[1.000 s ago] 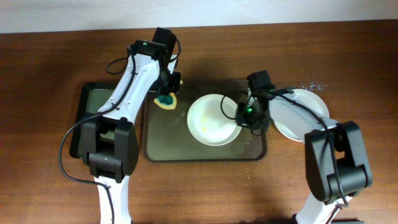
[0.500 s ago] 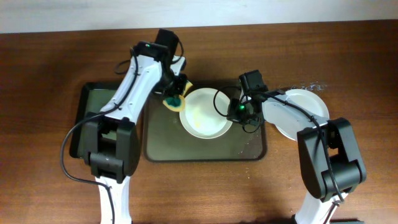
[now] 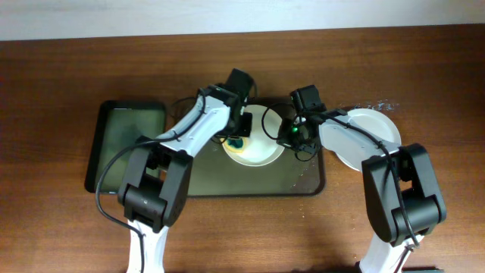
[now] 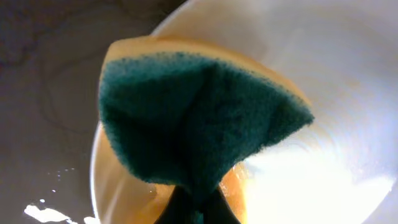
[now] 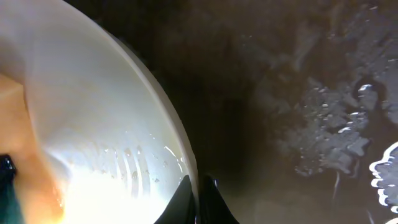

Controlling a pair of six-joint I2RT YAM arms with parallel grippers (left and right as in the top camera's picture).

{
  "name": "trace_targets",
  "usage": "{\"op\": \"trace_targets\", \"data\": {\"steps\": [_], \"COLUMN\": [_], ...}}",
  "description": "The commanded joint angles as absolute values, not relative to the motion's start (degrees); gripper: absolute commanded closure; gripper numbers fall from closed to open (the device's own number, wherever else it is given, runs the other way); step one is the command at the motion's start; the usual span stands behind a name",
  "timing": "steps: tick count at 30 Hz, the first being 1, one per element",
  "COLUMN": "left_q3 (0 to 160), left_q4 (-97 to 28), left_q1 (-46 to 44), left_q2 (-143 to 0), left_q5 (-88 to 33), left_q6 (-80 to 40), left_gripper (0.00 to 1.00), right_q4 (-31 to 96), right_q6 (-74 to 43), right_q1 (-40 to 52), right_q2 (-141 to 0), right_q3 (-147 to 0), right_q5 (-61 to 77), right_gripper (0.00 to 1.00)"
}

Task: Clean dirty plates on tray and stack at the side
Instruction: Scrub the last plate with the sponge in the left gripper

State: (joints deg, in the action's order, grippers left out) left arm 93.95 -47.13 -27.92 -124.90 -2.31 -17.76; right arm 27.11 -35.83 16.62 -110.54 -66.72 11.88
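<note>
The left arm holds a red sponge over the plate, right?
Not red. The sponge is green and yellow, as the left wrist view shows. The left gripper does hold it over the plate.

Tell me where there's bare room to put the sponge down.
Free: on the tray, between the plate and its near rim; also the smaller black tray at left. Crowded: the plate itself, where the left tool with the sponge and the right tool meet.

No readable text, labels, brands or numbers in any view.
</note>
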Motion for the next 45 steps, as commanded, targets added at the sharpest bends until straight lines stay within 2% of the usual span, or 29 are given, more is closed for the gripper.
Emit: {"op": "trace_targets", "data": {"steps": [1, 4, 8, 14, 17, 21, 24, 29, 34, 37, 41, 45], "left_q3": [91.7, 91.7, 91.7, 91.7, 91.7, 91.7, 91.7, 91.7, 91.7, 91.7, 91.7, 91.7], "left_q4": [-47.5, -48.4, -45.6, -35.5, -31.8, -32.0, -36.0, -47.6, -51.6, -53.3, -51.2, -43.6], "left_q1": [-31.9, -33.4, -32.8, -28.8, -27.3, -26.5, -26.5, -26.2, -25.2, -25.4, -26.0, -25.7], "left_q2": [-125.7, -125.7, -125.7, -125.7, -125.7, -125.7, -125.7, -125.7, -125.7, -125.7, -125.7, -125.7], "left_q5": [-17.7, -27.2, -25.7, -9.3, 0.0, 12.9, 14.7, 4.6, -24.4, -39.7, -40.2, -22.9], "left_q6": [-7.6, -4.4, -5.7, -19.1, -21.5, -21.9, -21.8, -19.0, -0.2, 8.8, 8.8, -3.8], "left_gripper": [1.00, 1.00, 1.00, 1.00, 1.00, 1.00, 1.00, 1.00, 1.00, 1.00, 1.00, 1.00], "right_q4": [27.6, 27.7, 28.6, 31.1, 31.3, 31.3, 31.3, 33.9, 32.3, 32.6, 32.6, 32.8], "right_q6": [-36.5, -36.5, -36.5, -36.5, -36.5, -36.5, -36.5, -38.0, -33.1, -31.5, -31.5, -31.5], "right_q1": [16.9, 16.9, 16.9, 17.3, 18.5, 19.9, 20.2, 19.2, 15.9, 15.0, 15.0, 15.0], "right_q2": [-111.3, -111.3, -111.3, -111.3, -111.3, -111.4, -111.4, -111.4, -113.1, -114.0, -114.0, -114.0], "right_q3": [-66.4, -66.4, -66.4, -66.4, -66.4, -66.4, -66.4, -66.4, -66.4, -66.3, -66.3, -66.3], "right_q5": [10.3, 10.3, 10.3, 10.3, 10.2, 9.8, 9.6, 13.1, 24.6, 25.7, 25.7, 24.9], "right_gripper": [0.96, 0.96, 0.96, 0.96, 0.96, 0.96, 0.96, 0.96, 0.96, 0.96, 0.96, 0.96]}}
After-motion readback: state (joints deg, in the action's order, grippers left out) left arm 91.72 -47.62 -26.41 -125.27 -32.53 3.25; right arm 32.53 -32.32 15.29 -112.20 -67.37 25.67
